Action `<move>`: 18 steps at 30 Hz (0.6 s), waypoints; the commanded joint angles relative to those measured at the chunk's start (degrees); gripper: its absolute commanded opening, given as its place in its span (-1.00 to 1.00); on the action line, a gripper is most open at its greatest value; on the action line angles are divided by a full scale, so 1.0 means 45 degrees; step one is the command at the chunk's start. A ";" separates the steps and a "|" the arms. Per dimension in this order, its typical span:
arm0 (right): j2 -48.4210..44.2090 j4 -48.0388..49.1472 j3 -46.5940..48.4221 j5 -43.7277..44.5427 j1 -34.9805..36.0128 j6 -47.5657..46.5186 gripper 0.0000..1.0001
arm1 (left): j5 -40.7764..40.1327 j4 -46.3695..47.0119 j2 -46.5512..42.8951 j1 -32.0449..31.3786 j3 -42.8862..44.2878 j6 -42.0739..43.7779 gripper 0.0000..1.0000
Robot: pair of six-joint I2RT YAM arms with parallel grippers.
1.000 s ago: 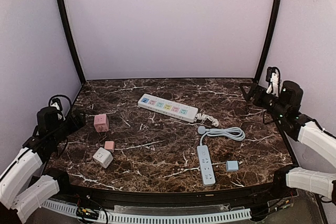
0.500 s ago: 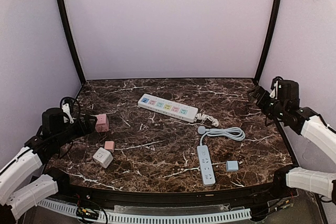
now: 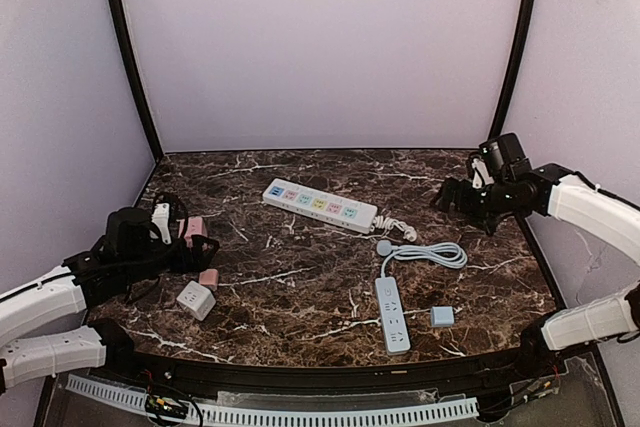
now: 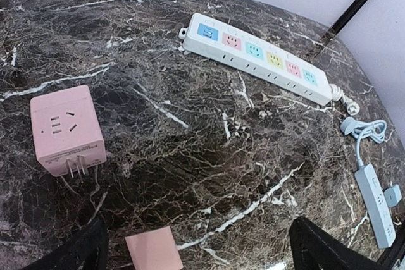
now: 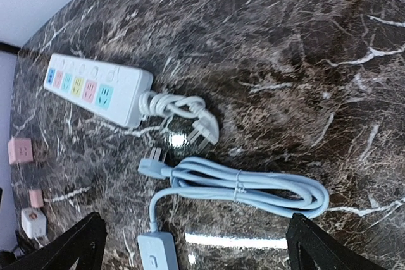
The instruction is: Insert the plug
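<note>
1. Locating the part: the grey-blue plug (image 5: 150, 167) lies flat on the marble table (image 3: 300, 292), prongs pointing toward the white power strip (image 5: 95, 86) and just beside that strip's own coiled white plug (image 5: 205, 134). Judged from the task, this is the plug to insert, though which plug is meant cannot be told for certain.
2. Its cable (image 5: 253, 188) is bundled in a tied loop and runs back to the grey-blue strip (image 3: 392, 314), so slack is limited. Lift gently and keep the loop from dragging.
3. Grasp the plug body across its flat sides, well clear of the prongs, then turn the prongs downward over a free socket before pressing.
4. The right gripper (image 5: 193, 226) hangs above the table to the right of the plug with its fingers spread wide, holding and touching nothing.
5. The left gripper (image 4: 199, 232) is likewise spread wide and empty, near the pink cube adapter (image 4: 66, 129). It is well placed to steady the white strip during insertion.
</note>
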 commanded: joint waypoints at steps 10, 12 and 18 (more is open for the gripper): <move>0.0263 -0.0358 0.0953 0.1025 0.3397 -0.1207 0.97 | -0.8936 -0.3961 0.2103 -0.2323 0.2675 -0.1576 0.99; 0.0113 0.0107 0.0667 0.1020 0.3585 -0.1129 0.97 | -0.9569 -0.4497 0.2807 -0.2024 0.3129 -0.1922 0.99; -0.0129 0.1355 -0.0364 0.1030 0.3870 -0.1140 0.97 | -0.7962 -0.2775 0.5113 -0.0551 0.3309 -0.1584 0.99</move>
